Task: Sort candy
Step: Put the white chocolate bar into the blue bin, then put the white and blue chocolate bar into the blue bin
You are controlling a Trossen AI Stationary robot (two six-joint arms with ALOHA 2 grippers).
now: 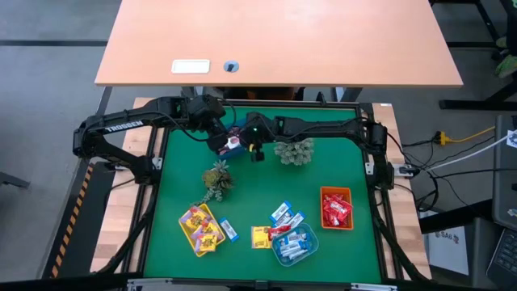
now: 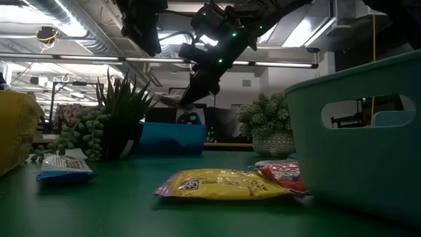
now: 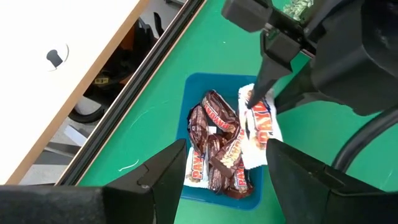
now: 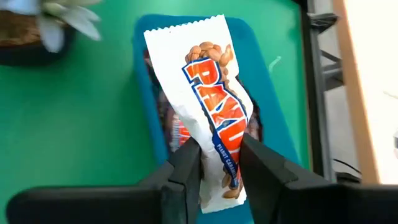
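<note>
Candy [image 4: 214, 118] in a white wrapper is pinched in the right hand [image 4: 219, 163] over the blue tray [image 3: 193, 102] at the counter's [image 1: 347, 174] far edge (brown bars [image 3: 214, 146] already fill it). Left hand [image 3: 214, 171] hovers just beside, fingers half open and empty, above the same tray.

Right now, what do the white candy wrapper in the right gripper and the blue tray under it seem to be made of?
The white candy wrapper, pinched in the right gripper, looks like thin printed plastic film: matte, with a zigzag sealed edge. It might be coated paper. The blue tray seems to be moulded hard plastic: one even colour, smooth, with a rounded rim.
</note>
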